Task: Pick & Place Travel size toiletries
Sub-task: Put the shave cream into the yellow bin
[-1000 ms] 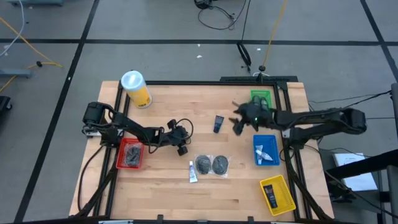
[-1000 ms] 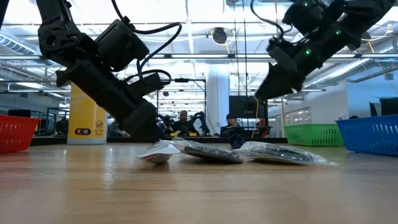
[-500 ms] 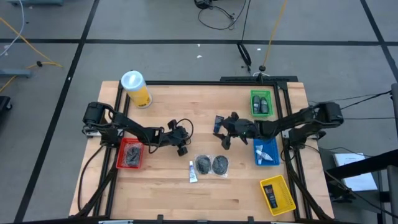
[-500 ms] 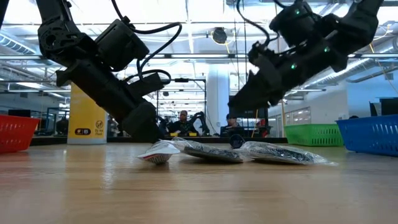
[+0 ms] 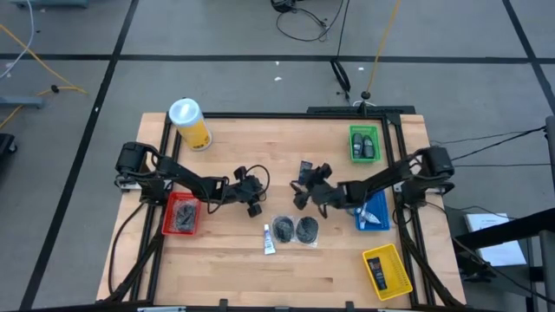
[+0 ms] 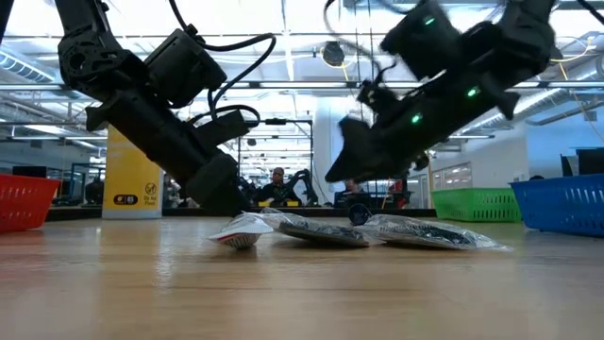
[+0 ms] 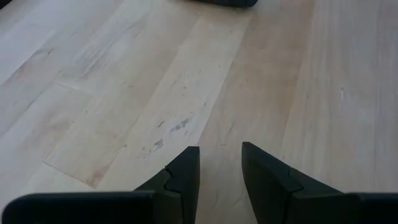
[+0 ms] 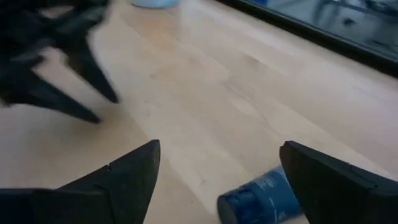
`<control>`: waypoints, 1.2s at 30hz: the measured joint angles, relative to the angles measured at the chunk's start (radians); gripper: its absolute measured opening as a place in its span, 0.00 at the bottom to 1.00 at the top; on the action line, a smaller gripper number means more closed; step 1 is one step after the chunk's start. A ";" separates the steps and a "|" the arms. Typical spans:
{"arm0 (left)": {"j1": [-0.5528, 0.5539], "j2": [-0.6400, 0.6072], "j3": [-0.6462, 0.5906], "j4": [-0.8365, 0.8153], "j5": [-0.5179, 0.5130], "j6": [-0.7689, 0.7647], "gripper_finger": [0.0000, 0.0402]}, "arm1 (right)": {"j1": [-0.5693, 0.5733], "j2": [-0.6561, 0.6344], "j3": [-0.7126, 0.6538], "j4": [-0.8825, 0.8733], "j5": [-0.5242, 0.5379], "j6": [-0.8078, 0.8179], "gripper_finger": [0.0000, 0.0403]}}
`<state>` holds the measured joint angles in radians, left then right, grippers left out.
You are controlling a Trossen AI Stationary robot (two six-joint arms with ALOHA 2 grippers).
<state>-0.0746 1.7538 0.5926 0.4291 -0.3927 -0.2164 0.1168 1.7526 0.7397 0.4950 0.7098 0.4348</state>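
Right gripper (image 5: 299, 192) of the dark right arm reaching toward mid-table, just beside a small dark blue bottle (image 5: 304, 170) lying on the pale wooden table (image 5: 234, 260). Fingers spread wide in the right wrist view, nothing between them; the same bottle (image 8: 261, 196) near one fingertip there, apart from it. In the low view, right gripper (image 6: 351, 162) raised above the tabletop, over the packets.

Left gripper (image 5: 251, 202) of the dark left arm low over the left-centre of the table, just off the red plastic bin (image 5: 181, 214). Fingers (image 7: 186, 171) parted by a narrow gap in the left wrist view, only bare wood between them.

Two round dark grey flat packets (image 5: 296, 229) side by side, touching, near the front-centre of the table, below the right gripper in the high view. Thin white-blue tube (image 5: 269, 239) just beside them on their left. In the low view, packets (image 6: 377, 232) and tube (image 6: 241, 232) flat on the wood.

More dark packets inside the red bin. Small dark bottles inside the green plastic bin (image 5: 364, 144) at the far right. White-blue tubes inside the blue plastic bin (image 5: 374, 211), partly under the right arm. One dark item inside the yellow plastic bin (image 5: 386, 271) at the front right.

Big yellow canister with white lid (image 5: 189, 123) upright at the far left corner.
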 joint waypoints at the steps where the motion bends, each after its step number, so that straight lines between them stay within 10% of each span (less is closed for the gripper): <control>1: 0.000 0.000 0.000 0.001 0.000 -0.003 0.30 | 0.001 0.022 0.024 -0.037 0.023 0.030 0.79; 8: 0.000 0.000 0.000 -0.007 0.001 -0.003 0.30 | -0.030 0.133 0.183 -0.276 0.154 0.162 0.79; 25: -0.011 0.000 0.000 -0.016 0.036 -0.007 0.30 | -0.095 0.148 0.134 -0.415 0.031 0.369 0.78; 36: -0.011 0.000 0.000 -0.015 0.035 -0.005 0.30 | -0.077 0.145 0.097 -0.326 -0.018 0.310 0.47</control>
<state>-0.0858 1.7535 0.5926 0.4144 -0.3573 -0.2218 0.0402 1.8976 0.8368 0.1688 0.6921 0.7444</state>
